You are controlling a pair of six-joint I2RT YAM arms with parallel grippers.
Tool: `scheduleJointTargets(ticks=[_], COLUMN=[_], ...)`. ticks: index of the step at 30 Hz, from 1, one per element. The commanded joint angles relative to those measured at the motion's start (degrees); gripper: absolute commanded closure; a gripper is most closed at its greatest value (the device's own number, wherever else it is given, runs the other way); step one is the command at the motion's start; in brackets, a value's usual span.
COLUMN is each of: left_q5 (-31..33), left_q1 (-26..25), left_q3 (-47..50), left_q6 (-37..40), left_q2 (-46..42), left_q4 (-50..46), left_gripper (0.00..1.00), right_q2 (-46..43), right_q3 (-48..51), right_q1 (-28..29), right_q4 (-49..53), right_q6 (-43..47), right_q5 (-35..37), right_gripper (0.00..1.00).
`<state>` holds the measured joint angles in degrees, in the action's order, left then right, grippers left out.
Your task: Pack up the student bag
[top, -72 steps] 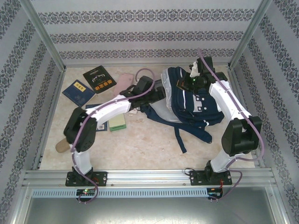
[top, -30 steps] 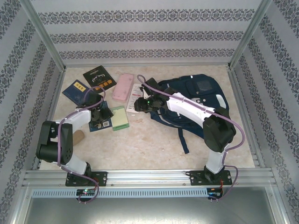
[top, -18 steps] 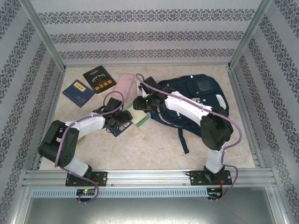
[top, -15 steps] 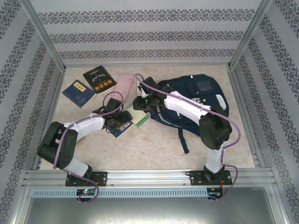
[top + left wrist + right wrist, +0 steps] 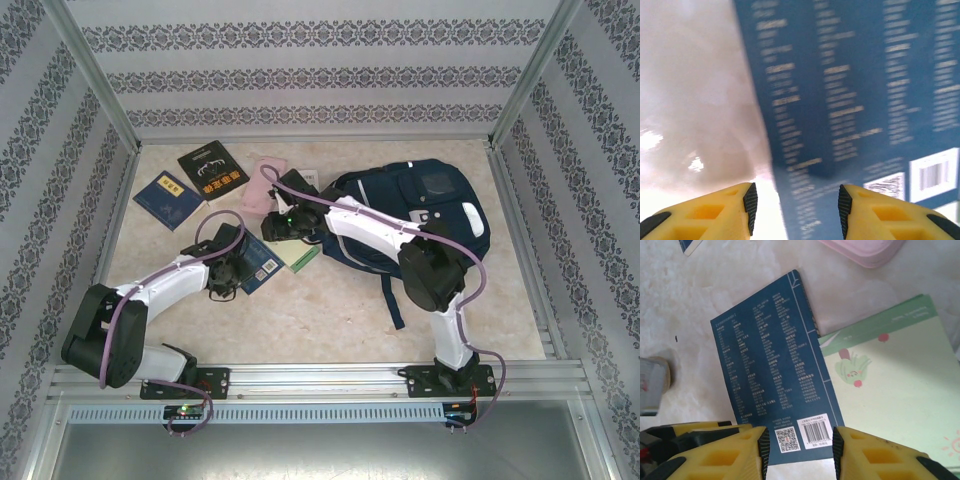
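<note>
Since the preceding frame, the left arm has drawn back toward its base, its elbow now low at the left edge of the top view, and the right gripper [image 5: 270,226] has shifted left, away from the student bag [image 5: 420,205]. The student bag lies flat on the right far part of the table [image 5: 320,310], its straps trailing toward the near edge, with the right arm's forearm reaching across its left side. The left gripper [image 5: 232,268] sits at the left edge of a blue book [image 5: 265,268] that lies back cover up, barcode showing. In the left wrist view the left gripper [image 5: 795,210] has its jaws moderately apart with nothing between them, and the blue book [image 5: 850,90] fills the area below and ahead of them. In the right wrist view the right gripper [image 5: 800,452] also has its jaws apart and empty, positioned over the barcode end of the blue book [image 5: 772,375]. A green notebook [image 5: 890,380] lies just beside the blue book on its right, touching its edge. A pink case [image 5: 262,178] lies beyond the right gripper. A black book [image 5: 213,170] and a small blue booklet [image 5: 167,196] lie at the far left, apart from both grippers.
</note>
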<state>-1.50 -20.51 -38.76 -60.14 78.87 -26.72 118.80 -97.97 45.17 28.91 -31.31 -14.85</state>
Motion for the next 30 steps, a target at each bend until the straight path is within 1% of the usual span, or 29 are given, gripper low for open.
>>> scheduleJointTargets(ticks=[1, 5, 9, 11, 15, 16, 19, 21, 23, 25, 28, 30], left_q5=[1.5, 2.7, 4.6, 6.1, 8.8, 9.1, 7.1, 6.1, 5.4, 1.9, -3.9, -5.1], left_q1=[0.4, 0.6, 1.9, 2.8, 4.1, 4.4, 4.5, 4.6, 5.1, 6.8, 10.7, 11.8], left_q3=[0.8, 0.7, 0.0, -0.5, -0.3, 0.0, 1.1, 1.6, 1.1, 1.0, 1.7, 1.8], left_q6=[-2.4, -1.8, -1.6, -1.3, -1.0, -0.9, 1.2, 2.8, 5.3, 7.8, 10.0, 11.1], left_q2=[0.8, 3.5, 4.6, 4.1, 1.3, 0.4, -2.3, -4.4, -5.9, -6.5, -6.4, -5.8], left_q4=[-1.7, -2.5, -7.2, -10.1, -13.7, -13.9, -10.7, -8.5, -7.3, -5.3, -1.2, 0.5], left_gripper=[0.52, 0.56, 0.67, 0.71, 0.73, 0.72, 0.65, 0.61, 0.6, 0.56, 0.55, 0.53], right_q2=[2.0, 4.2, 6.6, 8.1, 10.5, 11.2, 13.8, 15.1, 15.9, 16.6, 17.6, 18.0], right_q3=[-3.2, -5.4, -7.9, -9.3, -10.3, -10.4, -11.8, -12.4, -12.6, -12.5, -12.7, -12.8], right_q1=[0.8, 1.6, 2.6, 3.0, 3.4, 3.4, 3.4, 3.4, 3.4, 3.3, 3.2, 3.2], right_q4=[0.9, 1.2, 2.2, 3.1, 3.4, 3.4, 3.5, 3.7, 3.6, 3.3, 3.2, 3.2], right_q6=[1.2, 1.5, 2.6, 2.7, 2.4, 2.1, 1.3, 0.8, 0.3, -0.2, -0.5, -0.4], right_q5=[-1.4, -2.7, -4.5, -5.8, -7.3, -7.7, -9.7, -9.1, -7.5, -7.0, -5.2, -4.0], right_gripper=[0.59, 0.59, 0.59, 0.61, 0.61, 0.62, 0.62, 0.62, 0.62, 0.62, 0.62, 0.62])
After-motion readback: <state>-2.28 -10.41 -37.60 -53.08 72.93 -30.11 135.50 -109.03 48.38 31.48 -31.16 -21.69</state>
